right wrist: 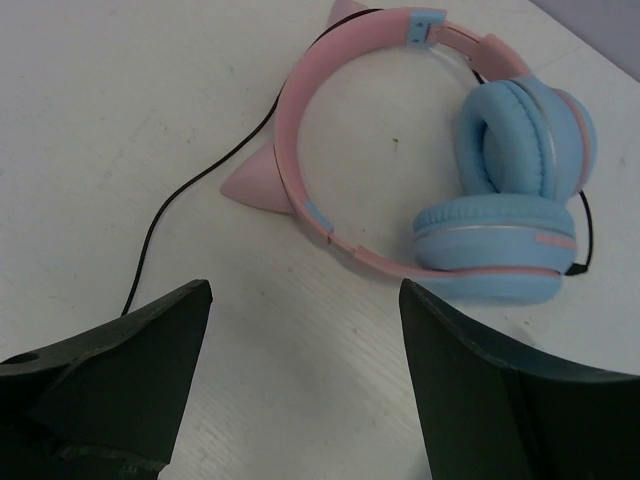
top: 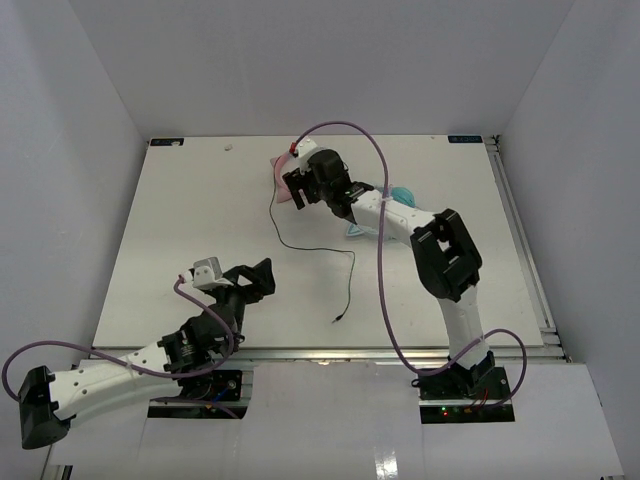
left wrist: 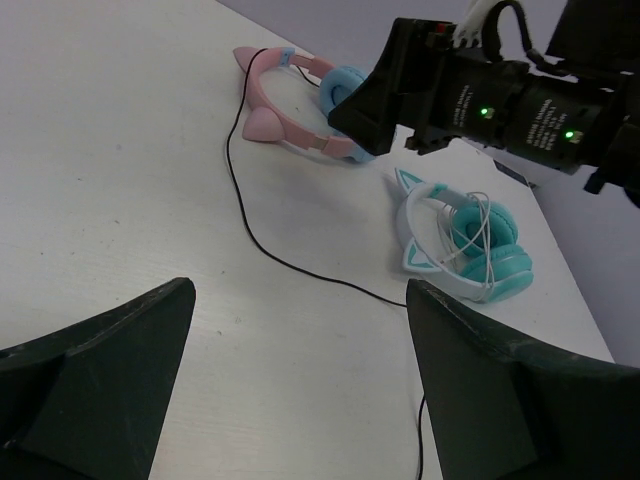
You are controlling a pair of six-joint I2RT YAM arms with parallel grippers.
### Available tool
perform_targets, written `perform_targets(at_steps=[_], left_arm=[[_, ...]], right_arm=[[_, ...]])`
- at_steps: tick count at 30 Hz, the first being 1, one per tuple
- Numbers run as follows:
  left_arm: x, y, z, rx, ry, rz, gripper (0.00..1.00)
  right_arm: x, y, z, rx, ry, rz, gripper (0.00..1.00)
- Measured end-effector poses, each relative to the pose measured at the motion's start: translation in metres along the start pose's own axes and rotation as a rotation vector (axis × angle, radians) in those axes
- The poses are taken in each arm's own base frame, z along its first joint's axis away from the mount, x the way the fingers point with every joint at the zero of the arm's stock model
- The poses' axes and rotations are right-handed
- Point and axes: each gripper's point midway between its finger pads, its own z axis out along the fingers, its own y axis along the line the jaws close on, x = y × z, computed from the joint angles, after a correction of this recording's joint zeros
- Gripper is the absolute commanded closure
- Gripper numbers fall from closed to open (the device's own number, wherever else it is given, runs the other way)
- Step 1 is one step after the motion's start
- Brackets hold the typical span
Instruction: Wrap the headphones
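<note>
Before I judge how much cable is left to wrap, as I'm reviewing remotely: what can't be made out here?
Top view: the right arm covers most of the pink headphones and the teal pair.
Top view: the cable ends in a tip too small to identify.
Left wrist view: the cable runs off the bottom edge.
Right wrist view: the cable vanishes behind that arm's jaws.

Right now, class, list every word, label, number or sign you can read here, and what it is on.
No text is readable.
White print on the right arm, beside its green lights: too blurred.
Blue stickers at the table's far corners: too small.
</note>
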Motion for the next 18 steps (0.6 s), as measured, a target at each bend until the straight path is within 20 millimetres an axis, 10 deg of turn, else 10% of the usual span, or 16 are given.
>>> perform_targets(at_steps=[18], left_arm=[[0.01,0.004,-0.001,0.0,0.016,-0.005,0.03]], right_arm=[[0.03,0.015,0.077,-0.217,0.004,-0.143,0.26]])
